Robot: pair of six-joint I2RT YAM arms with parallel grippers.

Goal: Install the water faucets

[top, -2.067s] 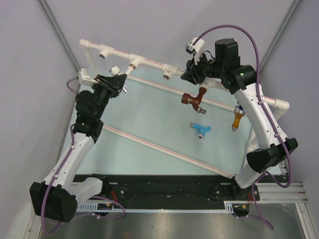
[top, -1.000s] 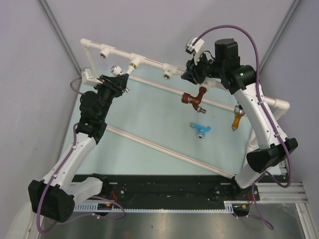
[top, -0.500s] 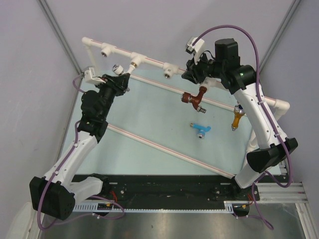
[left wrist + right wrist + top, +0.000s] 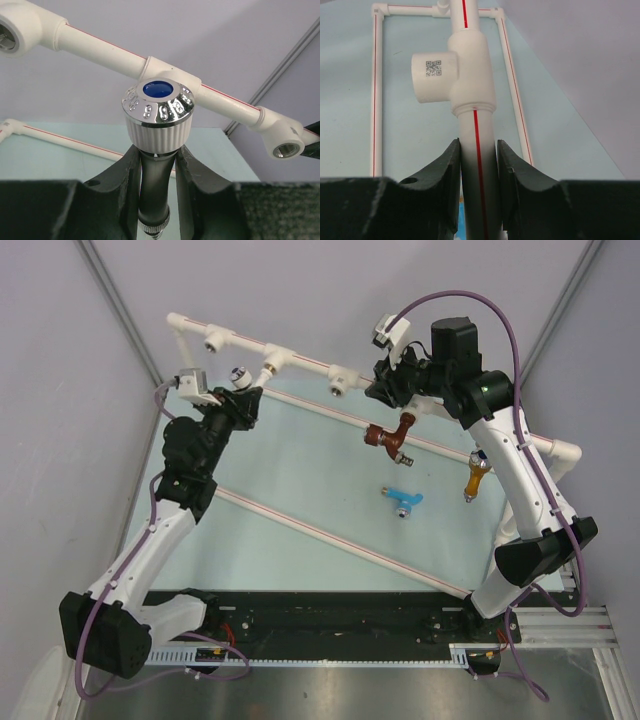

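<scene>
Faucets in four colours appear together only from above. Over the bench (image 4: 300, 480), the brown faucet (image 4: 388, 439) and orange-yellow faucet (image 4: 475, 472) hang on the right side of the white pipe frame (image 4: 305, 366), and the light blue faucet (image 4: 402, 499) lies loose. Only the right wrist view shows the right gripper (image 4: 477, 150) with its fingers (image 4: 447, 180) clamped on a frame pipe below the QR-marked tee (image 4: 470, 65). The left wrist view shows the left gripper (image 4: 159, 155) clamped on the white faucet (image 4: 158, 112), its chrome cap in front of a plain tee (image 4: 165, 67). Contact there is unclear, and the stem end is cut off.
</scene>
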